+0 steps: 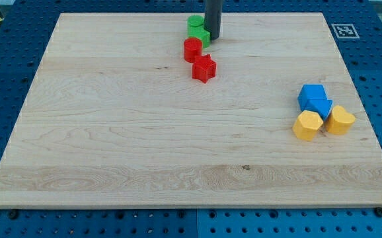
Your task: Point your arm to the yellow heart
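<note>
Yellow hexagon-ish block sits nearest the camera, low at the view's right, on the wooden surface. Just beside it, to its right, is the yellow heart. Two blue blocks sit right above, touching both yellows, so it's a tight cluster.

Rod tip is at the view's top centre, right against the green blocks. Red cylinder and red star are just below that.

No jaws on this rig, just the plain rod, so nothing to open or clamp.

Progress looks like basically zero: the tip is well apart from the heart. Still to do is a long diagonal run toward the view's lower right. Probably best to come in from the open right side, so the blue blocks and hexagon don't get knocked.
</note>
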Robot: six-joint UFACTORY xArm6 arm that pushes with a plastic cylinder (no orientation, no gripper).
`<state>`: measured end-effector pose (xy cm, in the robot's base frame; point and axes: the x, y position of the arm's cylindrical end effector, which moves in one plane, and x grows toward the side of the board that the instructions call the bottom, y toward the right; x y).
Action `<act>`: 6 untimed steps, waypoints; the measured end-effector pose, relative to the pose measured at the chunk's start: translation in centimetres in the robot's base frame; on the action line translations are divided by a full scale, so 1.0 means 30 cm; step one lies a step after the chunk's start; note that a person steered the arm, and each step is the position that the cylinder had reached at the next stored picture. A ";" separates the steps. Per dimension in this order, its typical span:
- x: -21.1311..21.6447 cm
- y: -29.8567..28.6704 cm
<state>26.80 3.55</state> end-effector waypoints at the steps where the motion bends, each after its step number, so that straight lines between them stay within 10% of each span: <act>1: -0.001 -0.006; 4: 0.077 0.526; 6: 0.538 0.774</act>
